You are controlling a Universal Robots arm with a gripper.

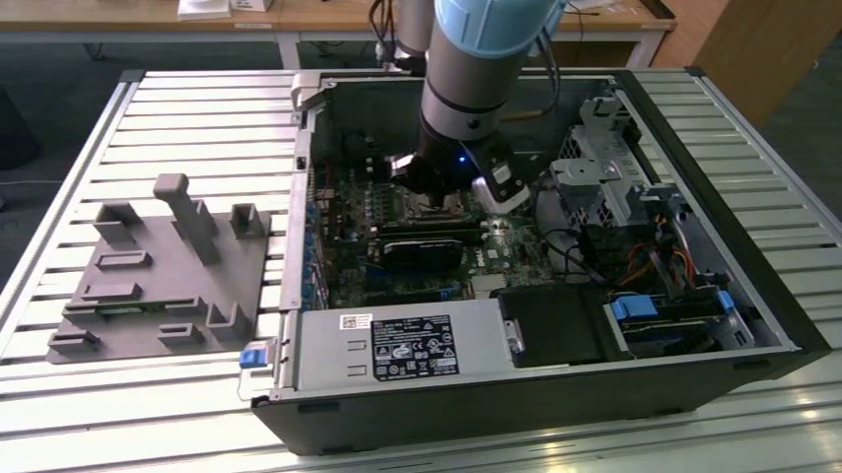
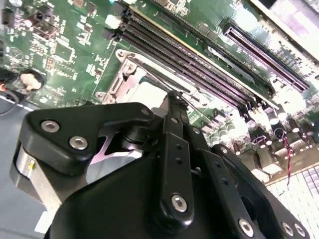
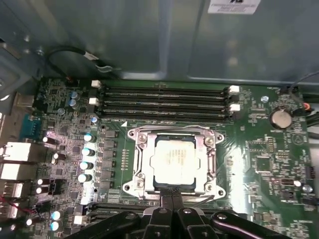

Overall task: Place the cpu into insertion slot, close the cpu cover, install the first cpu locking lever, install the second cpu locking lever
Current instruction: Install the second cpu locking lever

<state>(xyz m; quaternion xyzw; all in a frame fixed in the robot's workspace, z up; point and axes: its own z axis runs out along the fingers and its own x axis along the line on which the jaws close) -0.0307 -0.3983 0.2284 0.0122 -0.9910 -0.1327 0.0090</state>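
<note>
**CPU seated, cover down, gripper parked at the socket edge**

Gripper [image 3: 172, 196] first: its fingertips are pressed together with nothing between them, touching the cpu cover [image 3: 140, 162] frame at 6 o'clock, probably to push rather than grab. Inside the cover's window the cpu [image 3: 173, 160] lies flat in the insertion slot [image 3: 172, 185]. RAM slots [image 3: 164, 102] run past at 12 o'clock.

Bright daylight, glare on slats, blurred close-ups
</note>
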